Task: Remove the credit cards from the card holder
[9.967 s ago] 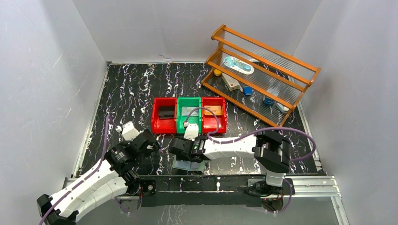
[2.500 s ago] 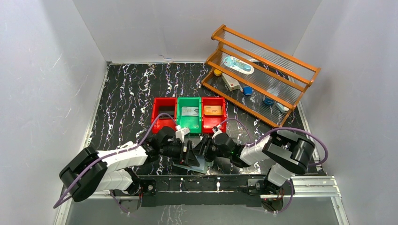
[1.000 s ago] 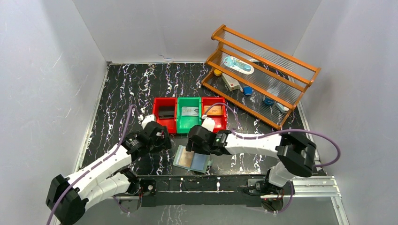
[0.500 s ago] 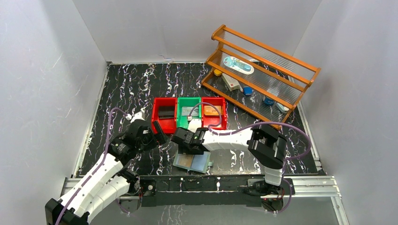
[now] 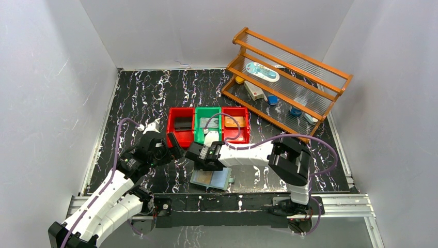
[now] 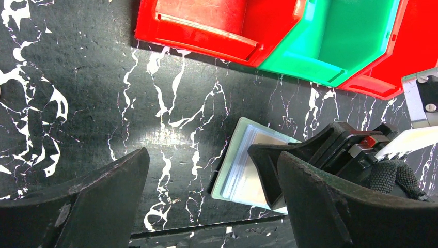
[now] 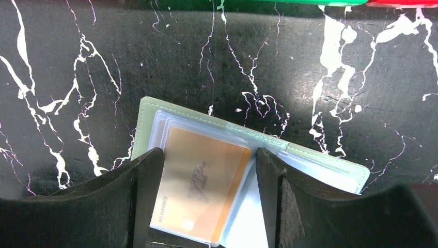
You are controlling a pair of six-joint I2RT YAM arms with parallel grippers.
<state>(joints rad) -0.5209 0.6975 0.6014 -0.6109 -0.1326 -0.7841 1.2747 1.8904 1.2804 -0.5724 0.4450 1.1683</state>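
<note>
One tan-gold card [image 7: 199,182] carries illegibly small print.

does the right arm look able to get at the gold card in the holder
Likely yes: the right gripper hangs open just above the gold card; only its clear sleeve covers it.

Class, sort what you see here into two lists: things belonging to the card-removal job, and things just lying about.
Belonging to the job: card holder, tan-gold card in its sleeve, dark card, silvery card and orange card in the bins, the bins themselves.
Lying about: wooden rack, small items on its shelves.
</note>
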